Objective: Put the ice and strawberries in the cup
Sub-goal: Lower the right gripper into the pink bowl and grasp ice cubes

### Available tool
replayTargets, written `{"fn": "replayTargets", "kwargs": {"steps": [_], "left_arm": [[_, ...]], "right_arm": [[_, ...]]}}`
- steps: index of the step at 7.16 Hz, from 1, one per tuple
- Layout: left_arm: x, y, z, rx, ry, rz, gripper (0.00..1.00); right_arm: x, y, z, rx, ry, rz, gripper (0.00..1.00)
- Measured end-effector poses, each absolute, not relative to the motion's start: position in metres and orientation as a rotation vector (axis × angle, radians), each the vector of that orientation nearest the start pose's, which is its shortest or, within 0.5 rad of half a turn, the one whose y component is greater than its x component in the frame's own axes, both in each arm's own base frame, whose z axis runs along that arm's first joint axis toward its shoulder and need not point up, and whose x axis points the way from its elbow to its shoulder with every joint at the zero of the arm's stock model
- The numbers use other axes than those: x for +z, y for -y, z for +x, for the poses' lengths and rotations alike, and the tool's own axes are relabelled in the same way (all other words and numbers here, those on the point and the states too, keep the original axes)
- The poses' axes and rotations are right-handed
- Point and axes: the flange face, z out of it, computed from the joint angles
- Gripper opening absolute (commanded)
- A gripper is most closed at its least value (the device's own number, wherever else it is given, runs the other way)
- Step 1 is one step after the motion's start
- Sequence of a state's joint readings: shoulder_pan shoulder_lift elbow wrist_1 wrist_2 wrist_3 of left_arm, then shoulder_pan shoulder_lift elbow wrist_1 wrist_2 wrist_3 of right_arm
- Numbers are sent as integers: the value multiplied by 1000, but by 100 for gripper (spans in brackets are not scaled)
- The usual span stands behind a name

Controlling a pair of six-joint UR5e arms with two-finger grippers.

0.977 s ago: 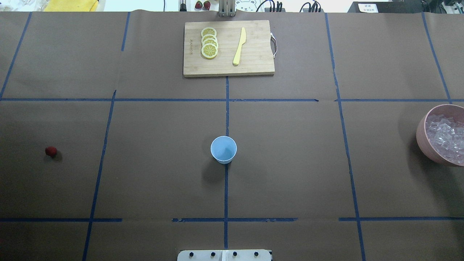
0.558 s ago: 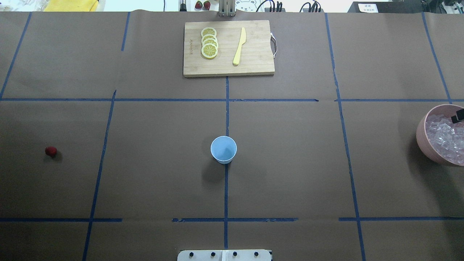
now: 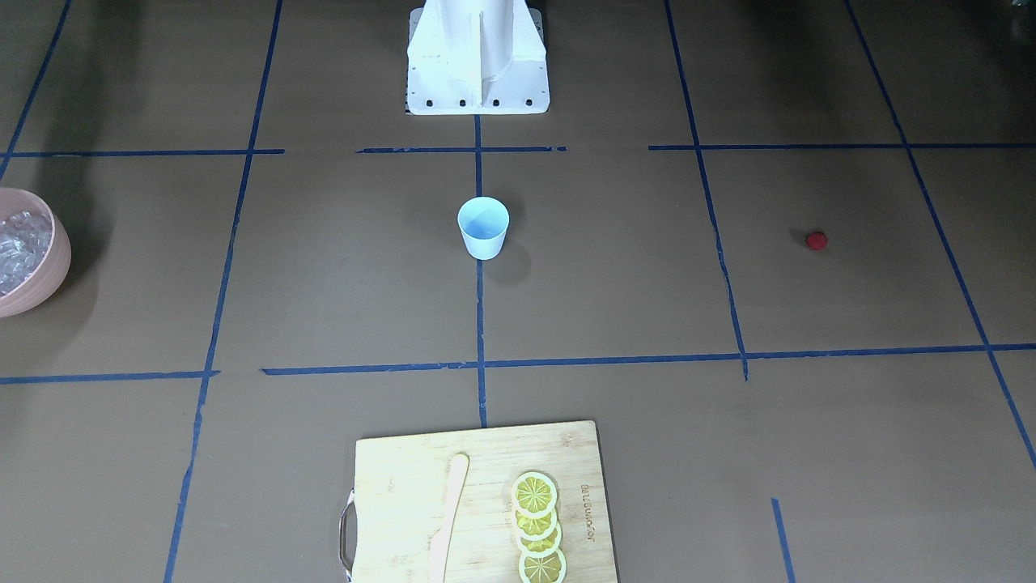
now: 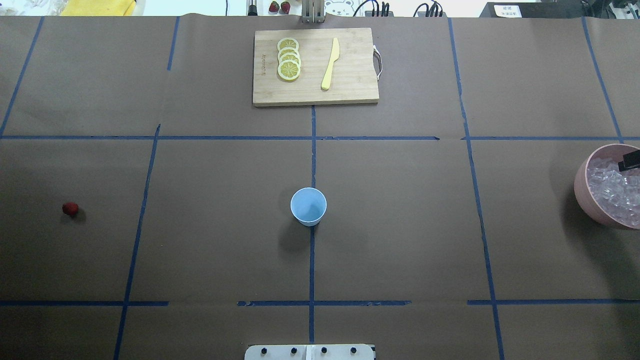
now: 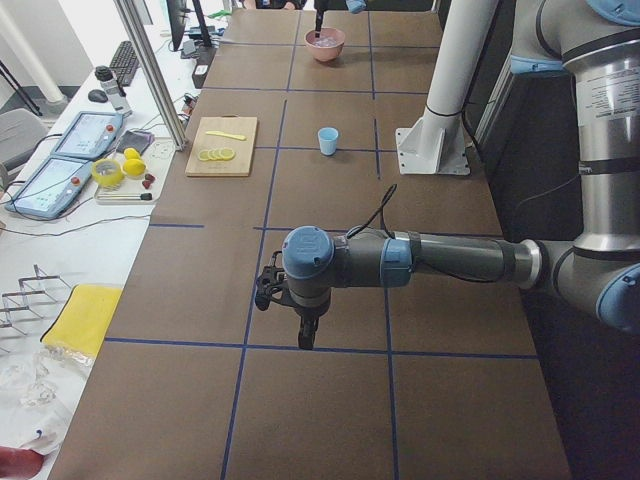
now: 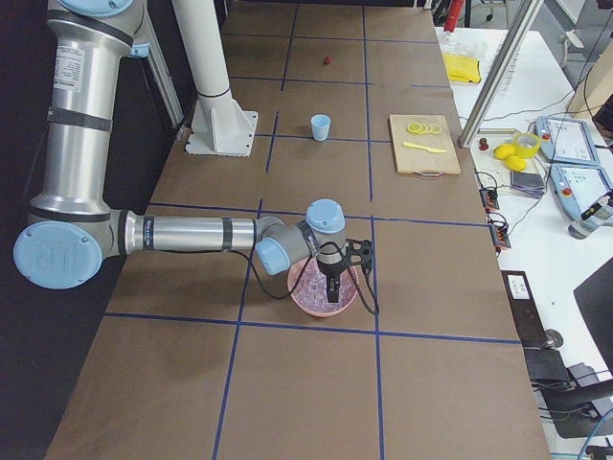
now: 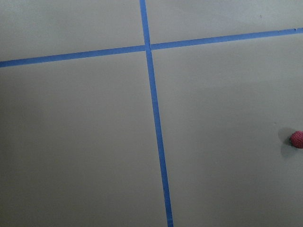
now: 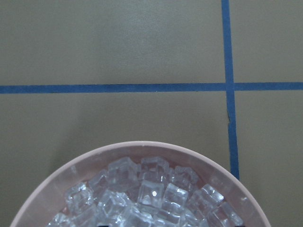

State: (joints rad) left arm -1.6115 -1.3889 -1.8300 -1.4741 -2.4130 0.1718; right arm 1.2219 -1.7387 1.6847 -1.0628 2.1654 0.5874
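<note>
Hovering right gripper (image 6: 332, 290) over ice (image 8: 151, 194) in pink bowl (image 4: 580, 190) — opening can't tell — cup (image 4: 308, 206) well apart.

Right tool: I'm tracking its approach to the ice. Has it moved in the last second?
Yes: the right tool descended at the overhead view's right edge, over the pink bowl.

1. Beneath the left gripper (image 5: 305, 338) and the right gripper (image 6: 332, 290) spreads a table (image 5: 320, 420) covered in brown paper, gridded with blue tape lines (image 4: 311, 260).
2. Outward from the left gripper, past the table's edge, a white bench (image 5: 70, 245) holds two pendant screens (image 5: 48, 187), a keyboard (image 5: 125, 62) and a yellow cloth (image 5: 80, 318).
3. An aluminium post (image 5: 153, 75) rises between table and bench.
</note>
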Motion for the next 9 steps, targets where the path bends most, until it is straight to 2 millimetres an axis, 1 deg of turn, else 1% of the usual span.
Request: {"fn": "replayTargets", "kwargs": {"steps": [2, 3, 4, 5, 7, 8, 9], "left_arm": [[619, 410, -76, 115, -840, 71, 100], [619, 410, -76, 115, -840, 71, 100], [619, 409, -76, 114, -840, 70, 100], [619, 409, -76, 114, -840, 70, 100], [619, 409, -75, 115, -840, 69, 100], [619, 409, -75, 115, -840, 69, 100], [619, 409, -75, 115, -840, 69, 100]], "right_arm": [[639, 444, -86, 86, 711, 119, 91], [640, 443, -90, 75, 712, 114, 88], [640, 442, -93, 67, 713, 110, 81], [641, 441, -95, 64, 713, 107, 78], [643, 439, -96, 60, 710, 101, 77], [643, 438, -98, 58, 710, 100, 69], [644, 437, -99, 55, 711, 97, 43]]}}
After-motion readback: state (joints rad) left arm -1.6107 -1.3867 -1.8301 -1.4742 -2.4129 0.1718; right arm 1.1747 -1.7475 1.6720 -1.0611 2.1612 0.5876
